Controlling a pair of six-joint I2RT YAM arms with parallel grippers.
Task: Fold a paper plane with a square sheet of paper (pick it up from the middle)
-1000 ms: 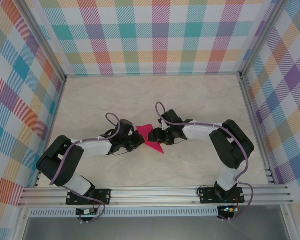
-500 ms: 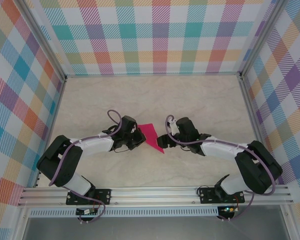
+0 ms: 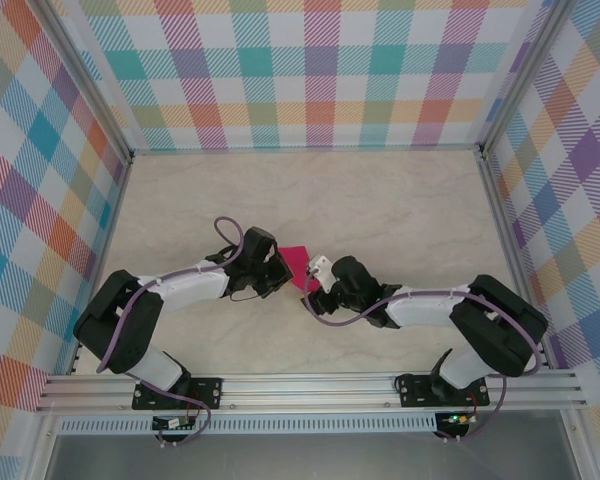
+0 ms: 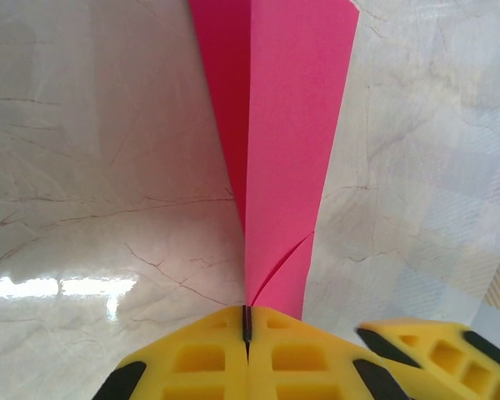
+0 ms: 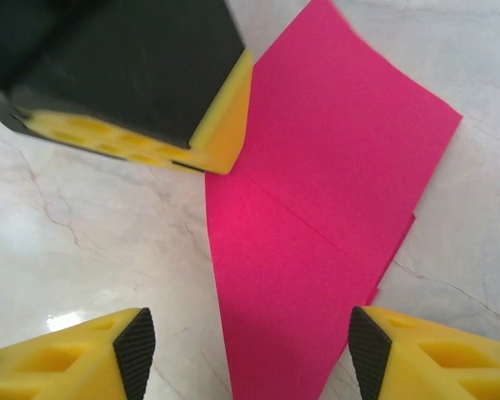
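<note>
- The pink paper point(image 3: 300, 262) lies near the middle of the top picture, on the pale stone-look table point(image 3: 400, 200).
- The paper is folded, not a flat square. In the left wrist picture it runs from the top middle down to the bottom middle. It gets thinner as it goes, and a crease line runs down it.
- In the top picture the left claw point(image 3: 283, 275) sits at the left side of the paper.
- In the left wrist picture its two yellow fingers point(image 4: 200, 358) are pressed tight together at the bottom. The thin end of the paper is pinched between them.
- In the top picture the right claw point(image 3: 315, 284) sits just below and right of the paper, close to the left claw.
- In the right wrist picture the right claw is wide. One yellow finger point(image 5: 67, 362) is at the bottom left and the other is at the bottom right.
- The paper lies between those two fingers. I cannot tell if they touch it.
- In that same picture the left claw is the black and yellow block at the upper left. Its yellow tip meets the paper's left edge.
</note>
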